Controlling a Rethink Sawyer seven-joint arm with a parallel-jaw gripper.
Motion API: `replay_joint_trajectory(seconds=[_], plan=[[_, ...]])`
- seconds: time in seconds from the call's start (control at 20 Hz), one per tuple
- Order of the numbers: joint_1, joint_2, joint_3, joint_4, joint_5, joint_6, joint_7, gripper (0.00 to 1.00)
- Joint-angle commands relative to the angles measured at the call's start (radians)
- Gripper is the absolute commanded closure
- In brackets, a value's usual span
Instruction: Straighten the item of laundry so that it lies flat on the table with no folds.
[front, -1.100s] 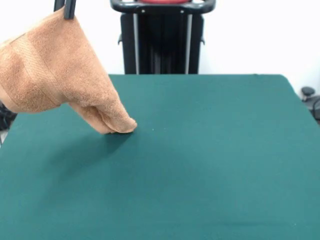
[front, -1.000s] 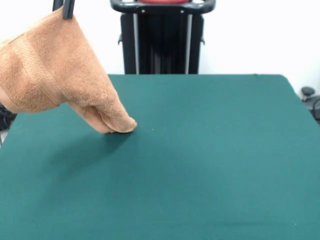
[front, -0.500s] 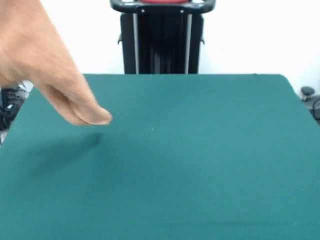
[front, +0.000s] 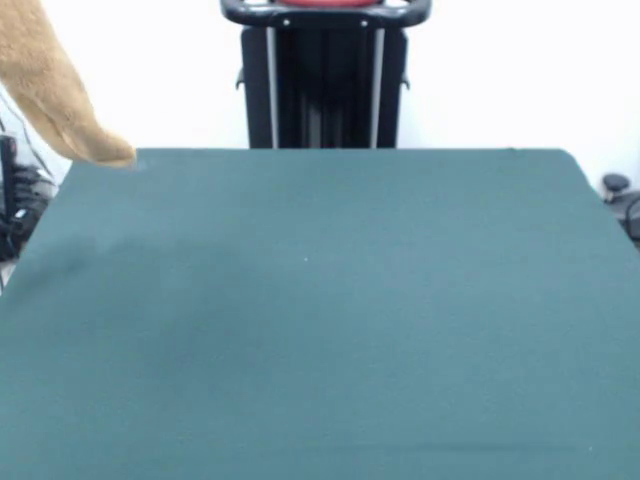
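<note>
The item of laundry (front: 55, 95), a light orange-tan towel, hangs in the air at the top left of the front view. Only its lower part shows, tapering to a rounded tip near the table's far left corner. The tip is clear of the table (front: 330, 320), whose dark green cloth fills most of the view. What holds the towel is above the picture's top edge, so the gripper is out of view.
The black pedestal (front: 325, 75) stands behind the table's far edge at the centre. Dark cables and gear (front: 15, 215) sit off the table's left side, and a small dark object (front: 618, 190) lies past the right edge.
The towel has risen and swung left. Its lower tip left the table surface and now hangs above the far left corner. The gripper's tips have gone out of the picture.
</note>
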Motion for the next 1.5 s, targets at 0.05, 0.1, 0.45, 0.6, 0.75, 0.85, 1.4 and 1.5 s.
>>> replay_joint_trajectory(seconds=[0.05,0.1,0.45,0.6,0.75,0.85,1.4,1.5], plan=[[0.037,-0.026,0.088,0.002,0.006,0.147,-0.296,1.0],[0.043,-0.02,0.085,0.009,-0.008,0.126,-0.279,1.0],[0.082,0.031,0.06,0.075,-0.067,-0.007,-0.151,1.0],[0.105,0.05,0.045,0.087,-0.102,-0.039,-0.097,1.0],[0.145,0.07,0.024,0.085,-0.159,-0.05,-0.026,1.0],[0.176,0.091,0.007,0.083,-0.201,-0.057,0.028,1.0],[0.425,0.236,-0.155,0.043,-0.402,-0.044,0.404,1.0],[0.47,0.262,-0.185,0.039,-0.414,-0.055,0.456,1.0]])
